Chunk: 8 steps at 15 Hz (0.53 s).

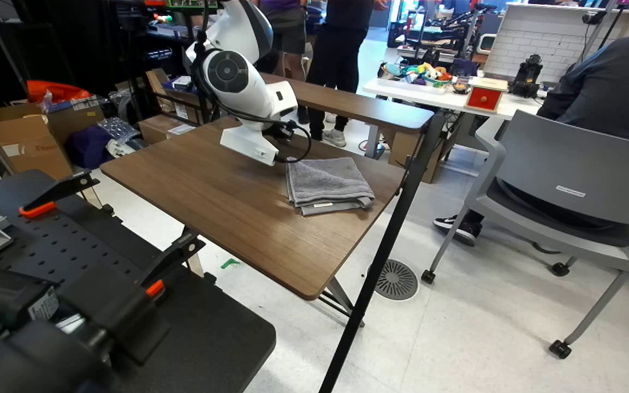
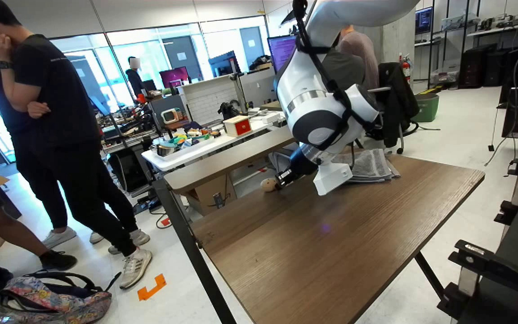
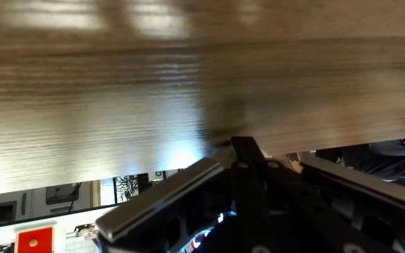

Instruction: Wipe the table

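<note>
Table (image 1: pixel 211 180): large, brown wood-grain top, dark rim, thin dark legs; in the middle of both exterior views, and wood grain fills the upper part of the wrist view.
Arm (image 2: pixel 304 92): white with dark joint caps, strapped with black cable, bent down over the table.
Gripper (image 3: pixel 250 151): narrow, its 2 dark fingers (image 3: pixel 246 182) side by side with their tips together; whether they pinch anything thin, I cannot tell.
Round tan thing (image 2: pixel 268 184): small, at the gripper's tips in an exterior view, by the table's far edge; what it is, and whether the tips touch it, cannot be told.
White housing (image 2: pixel 332 177): box-like, at the arm's lower end.
Cloth (image 1: pixel 330 183): grey, folded in layers, flat on the table near the slanting black post (image 1: pixel 383 248); a pale tag (image 1: pixel 324 205) shows on its lowest layer.
Raised board (image 1: pixel 347 101): wooden, narrower, higher than the table and behind it.
White table (image 2: pixel 162 163): farther back, bearing a heap of colourful items (image 2: pixel 191 137) and 1 red-fronted box (image 2: pixel 238 126).
Black bench (image 1: pixel 227 322): apart from the table, 2 black clamps (image 1: pixel 167 261) with orange grips along its edge.
Chair (image 1: pixel 571 169): grey, on castors, a person (image 1: pixel 615 87) in dark clothes seated in it.
Backpack (image 2: pixel 79 306): patterned, on the floor near standing people (image 2: pixel 59 103).
</note>
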Each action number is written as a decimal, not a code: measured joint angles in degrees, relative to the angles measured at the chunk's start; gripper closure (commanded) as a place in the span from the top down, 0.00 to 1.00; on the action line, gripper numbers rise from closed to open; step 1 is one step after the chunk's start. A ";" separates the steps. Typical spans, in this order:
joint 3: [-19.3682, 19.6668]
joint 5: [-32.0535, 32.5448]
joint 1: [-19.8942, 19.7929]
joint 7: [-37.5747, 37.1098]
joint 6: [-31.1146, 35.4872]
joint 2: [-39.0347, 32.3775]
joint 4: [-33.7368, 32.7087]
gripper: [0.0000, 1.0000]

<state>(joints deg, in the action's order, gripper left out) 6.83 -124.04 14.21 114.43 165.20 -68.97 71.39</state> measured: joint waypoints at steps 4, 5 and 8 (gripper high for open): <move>-0.63 6.59 -0.13 -4.98 -0.86 1.75 3.75 0.26; -0.84 8.66 -0.13 -6.46 -1.02 3.00 5.87 0.27; -1.05 13.10 -0.03 -10.65 0.03 6.81 12.29 0.47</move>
<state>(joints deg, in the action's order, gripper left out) 5.79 -110.94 14.18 103.78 165.22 -62.16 83.69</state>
